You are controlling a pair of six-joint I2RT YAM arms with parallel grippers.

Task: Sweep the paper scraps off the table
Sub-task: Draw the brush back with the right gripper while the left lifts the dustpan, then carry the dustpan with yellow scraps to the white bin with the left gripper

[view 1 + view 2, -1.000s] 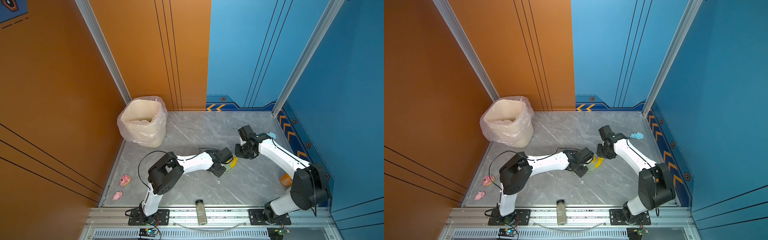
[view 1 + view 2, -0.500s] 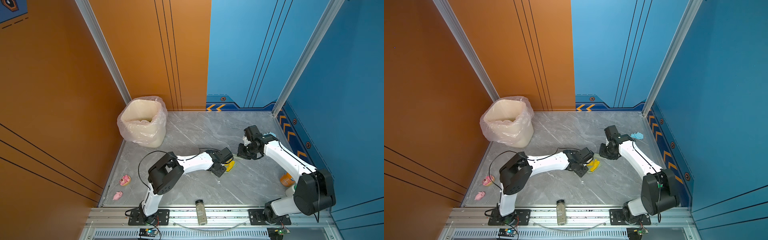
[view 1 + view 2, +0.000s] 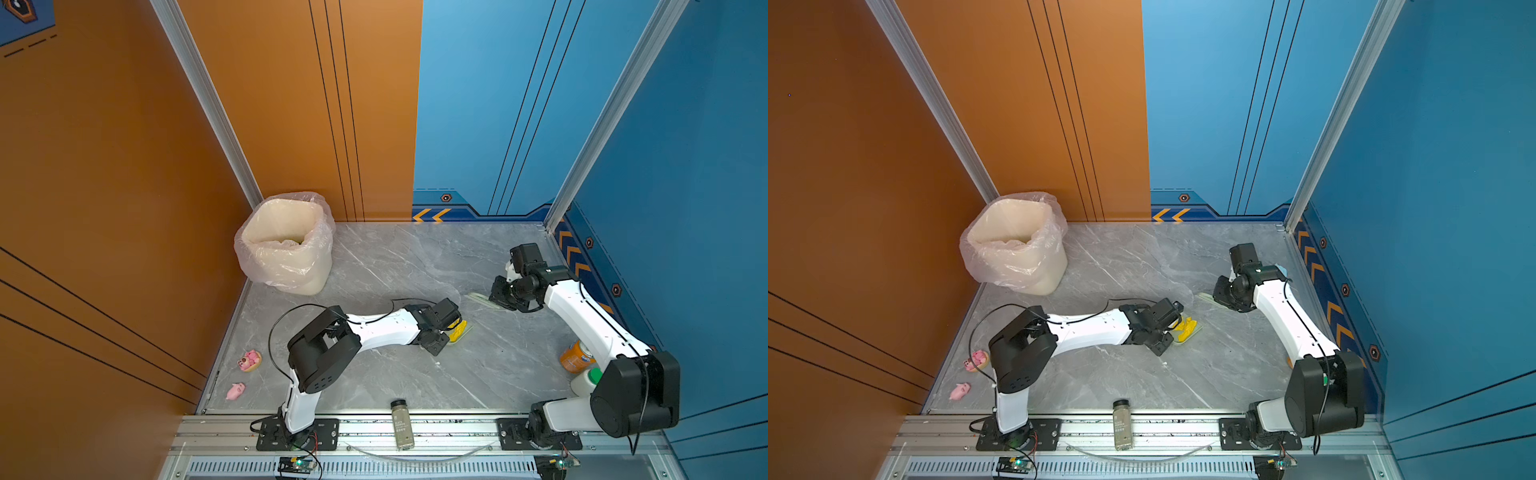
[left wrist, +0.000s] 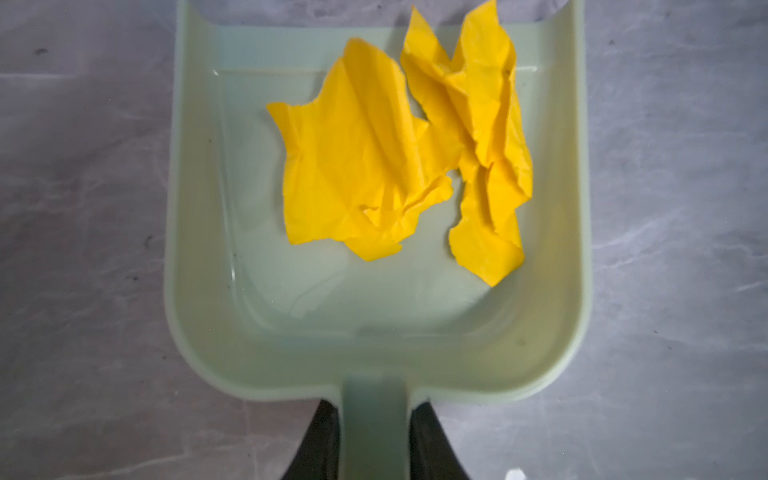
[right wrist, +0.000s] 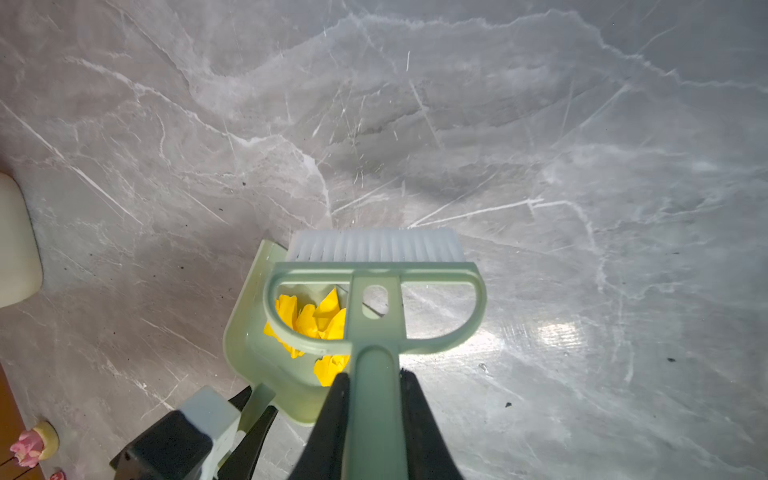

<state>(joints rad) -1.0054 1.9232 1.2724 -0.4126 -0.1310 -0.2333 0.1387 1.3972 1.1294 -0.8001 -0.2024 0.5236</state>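
Two yellow scraps (image 4: 357,158) lie crumpled inside the dustpan (image 4: 332,299), held low over the table (image 3: 395,374) just toward 3 o'clock of its centre, as both top views show. The left gripper (image 4: 374,436) has its fingers clamped tight on the dustpan's handle. At the dustpan's 2 o'clock, near but apart, the right gripper (image 5: 374,399) pinches the handle of the brush (image 5: 376,270), its white bristles pointing away from the arm. One light-blue scrap (image 3: 1283,271) peeks from behind the right arm near the table's 2 o'clock edge. The lined bin (image 3: 286,245) stands in the 10 o'clock corner, and two pigs (image 3: 249,360) rest at 8 o'clock.
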